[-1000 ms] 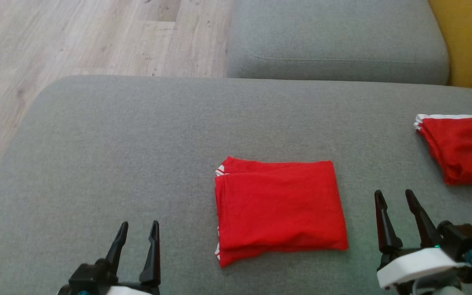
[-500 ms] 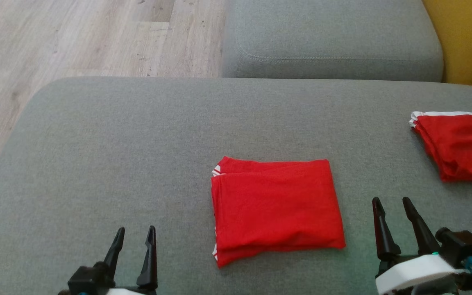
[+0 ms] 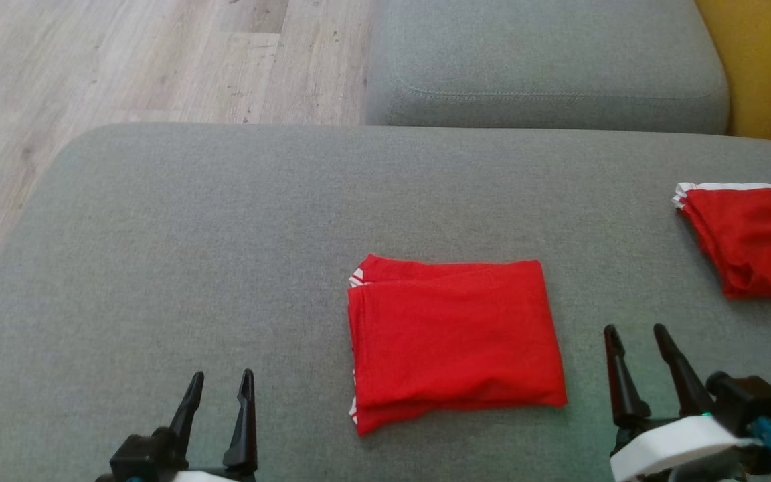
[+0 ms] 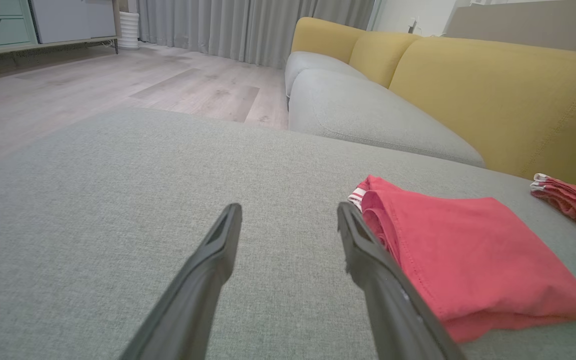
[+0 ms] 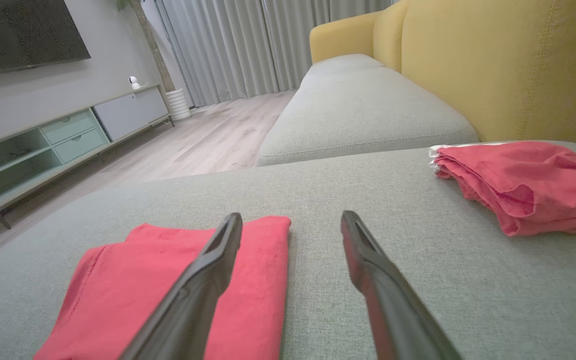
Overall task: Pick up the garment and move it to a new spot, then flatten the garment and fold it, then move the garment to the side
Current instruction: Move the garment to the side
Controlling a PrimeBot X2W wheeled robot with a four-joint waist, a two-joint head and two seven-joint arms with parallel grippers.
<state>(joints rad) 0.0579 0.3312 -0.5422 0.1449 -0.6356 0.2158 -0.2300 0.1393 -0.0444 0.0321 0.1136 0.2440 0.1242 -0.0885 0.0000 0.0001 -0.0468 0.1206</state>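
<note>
Folded red garment: likely soft, light, limp.
Best pinched through all layers at its right edge; left hand and right hand gape empty.

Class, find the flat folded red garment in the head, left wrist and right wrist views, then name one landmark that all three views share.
Head view: the garment lies low, just right of centre.
Left wrist view: the garment is at the lower right.
Right wrist view: the garment is at the lower left.
Shared landmark: the second red garment, further right in every view.
</note>
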